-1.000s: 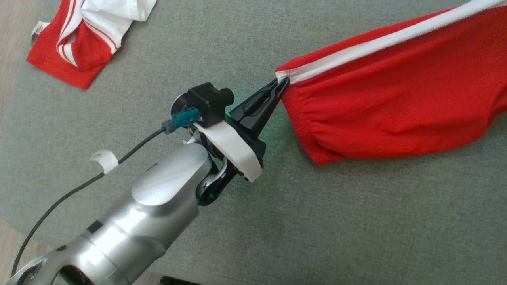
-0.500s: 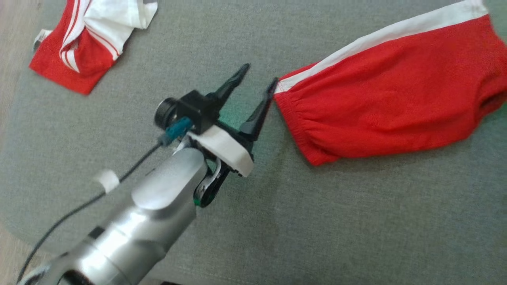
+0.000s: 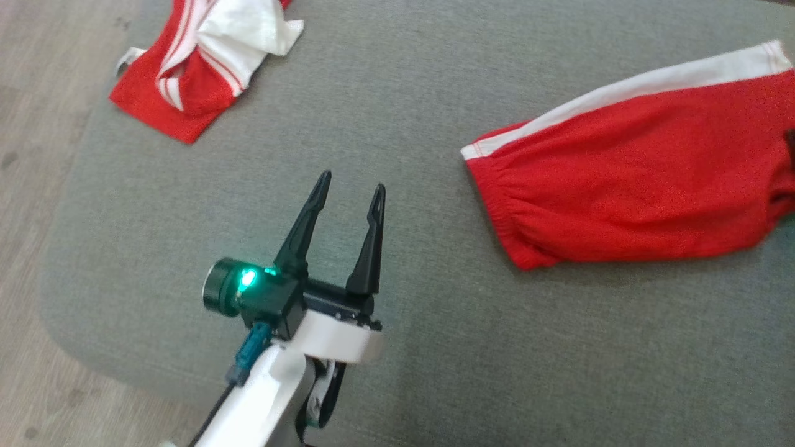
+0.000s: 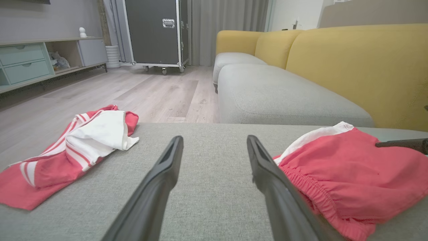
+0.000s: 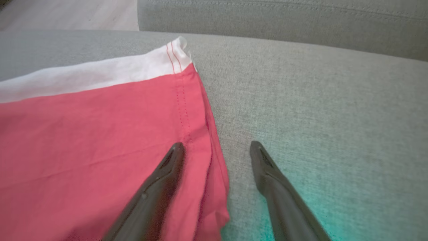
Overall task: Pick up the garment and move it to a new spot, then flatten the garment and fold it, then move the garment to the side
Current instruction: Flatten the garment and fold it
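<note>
Where the left gripper [image 3: 353, 182] rises from the lower left of the head view, its two fingers stand well apart with nothing between them, above bare grey cushion [image 3: 435, 347]. At the middle right of that view the shorts [image 3: 621, 186] lie flat on the cushion, clear of that gripper. They are red, with a gathered elastic waistband at the left end and a white stripe along the upper edge.

In the right wrist view the right gripper [image 5: 217, 144] is spread as well and holds nothing. Its left finger is over the red cloth by the leg hem and its right finger over the cushion, with the hem edge between them. Whether the finger touches the cloth I cannot tell. The stripe ends at the upper middle with red stitching.

Farther off, at the upper left of the head view, a crumpled red and white shirt [image 3: 192, 81] lies near the cushion's edge, beside the wood floor [image 3: 31, 186].

Beyond, in the left wrist view, a yellow sofa [image 4: 334, 67] fills the upper right. A black case [image 4: 153, 30] on wheels stands at top centre. The cabinet [image 4: 26, 63] at the upper left has pale drawers and an open compartment holding something too blurred to name.
</note>
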{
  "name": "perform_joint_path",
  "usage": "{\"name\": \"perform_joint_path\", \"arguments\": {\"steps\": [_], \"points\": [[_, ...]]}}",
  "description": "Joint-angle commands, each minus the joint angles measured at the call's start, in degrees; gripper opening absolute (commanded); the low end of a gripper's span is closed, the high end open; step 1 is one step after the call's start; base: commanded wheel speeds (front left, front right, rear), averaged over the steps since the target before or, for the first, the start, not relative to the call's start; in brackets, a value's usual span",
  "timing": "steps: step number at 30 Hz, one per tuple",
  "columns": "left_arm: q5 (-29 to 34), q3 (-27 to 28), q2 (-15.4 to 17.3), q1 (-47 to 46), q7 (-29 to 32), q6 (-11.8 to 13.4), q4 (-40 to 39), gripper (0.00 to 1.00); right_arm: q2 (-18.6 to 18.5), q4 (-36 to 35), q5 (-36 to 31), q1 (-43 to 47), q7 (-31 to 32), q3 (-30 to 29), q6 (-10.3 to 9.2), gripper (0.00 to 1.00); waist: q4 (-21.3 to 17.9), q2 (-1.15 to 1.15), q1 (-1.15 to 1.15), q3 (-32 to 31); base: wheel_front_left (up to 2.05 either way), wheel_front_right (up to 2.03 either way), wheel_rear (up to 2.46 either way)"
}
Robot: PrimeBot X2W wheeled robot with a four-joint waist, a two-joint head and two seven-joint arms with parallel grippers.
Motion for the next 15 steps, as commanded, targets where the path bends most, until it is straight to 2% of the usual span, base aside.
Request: {"name": "perform_joint_path", "arguments": {"steps": [1,2,3,4,5,9,15], "points": [[1.16,2.87,0.00,0.41,-0.34,0.07,-2.57,1.00,-0.40,0.65,0.08,1.97,1.57,0.28,-0.05,1.00,1.06,0.00,0.01,-0.77,0.00,0.00,0.00],[1.71,3.38,-0.36,1.40,-0.34,-0.17,-3.03,1.00,0.15,1.63,0.30,2.37,3.12,0.60,-0.05,1.00,1.35,0.00,0.01,-1.07,0.00,0.00,0.00],[2.25,3.76,-0.64,2.29,-0.34,-0.49,-3.30,1.00,0.77,2.34,0.84,2.85,4.81,0.89,-0.05,0.76,1.56,0.00,0.01,-1.44,0.00,0.00,0.00],[2.73,4.21,-0.88,3.05,-0.34,-0.75,-3.45,1.00,1.33,2.54,1.45,3.23,6.03,1.12,-0.05,0.33,1.63,0.00,0.01,-1.81,0.00,0.00,0.00],[3.18,4.67,-1.06,3.70,-0.34,-0.99,-3.52,1.00,1.76,2.45,2.03,3.47,6.52,1.16,-0.05,0.00,1.55,0.00,0.01,-2.22,0.00,0.00,0.00],[4.61,7.00,-1.46,5.69,-0.34,-1.55,-3.58,1.00,2.06,2.30,2.02,3.21,3.69,0.99,-0.05,0.00,-0.42,0.00,0.01,-4.02,0.00,0.00,0.00],[6.91,10.62,-0.99,7.96,-0.34,-2.00,-4.62,1.00,2.10,2.61,2.31,3.81,-0.05,0.42,-0.05,0.00,-7.06,0.00,0.01,-6.78,0.00,0.00,0.00]]}}
